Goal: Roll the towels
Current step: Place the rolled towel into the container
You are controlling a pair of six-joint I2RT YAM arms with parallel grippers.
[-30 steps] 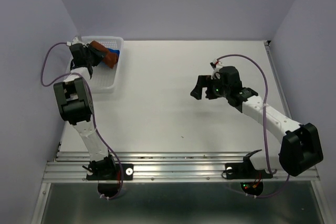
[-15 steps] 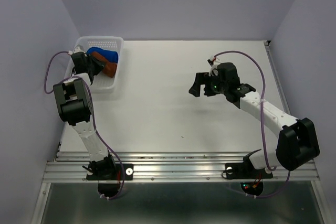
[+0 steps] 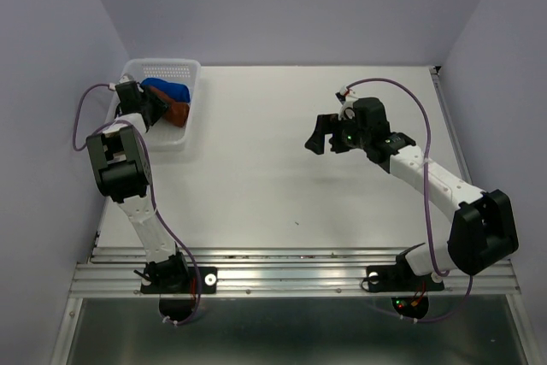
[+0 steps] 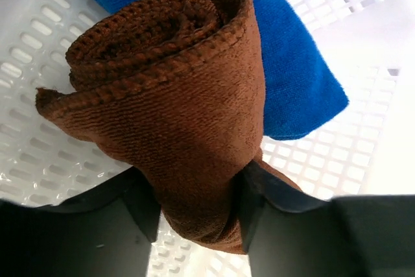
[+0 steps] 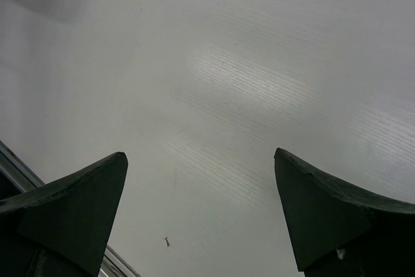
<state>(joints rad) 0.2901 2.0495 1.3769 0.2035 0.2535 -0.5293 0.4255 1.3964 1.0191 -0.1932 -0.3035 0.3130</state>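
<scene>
The left gripper (image 4: 198, 192) hugs the rolled brown towel (image 4: 175, 95) from both sides, inside the white basket (image 4: 39, 50) at the far left. The blue towel (image 4: 292, 76) lies just behind it, partly hidden. Both look soft and light and could come unrolled, so the middle looks like the best place to hold. The right gripper (image 5: 201, 205) is wide and empty over the table (image 5: 259, 63).

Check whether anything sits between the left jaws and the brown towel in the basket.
Nothing visible does. The rolled rust-brown cloth towel fills the gap between the jaws of the left gripper, touching both, inside the white perforated plastic basket. The bright blue cloth towel lies beyond it, not in the way.
</scene>
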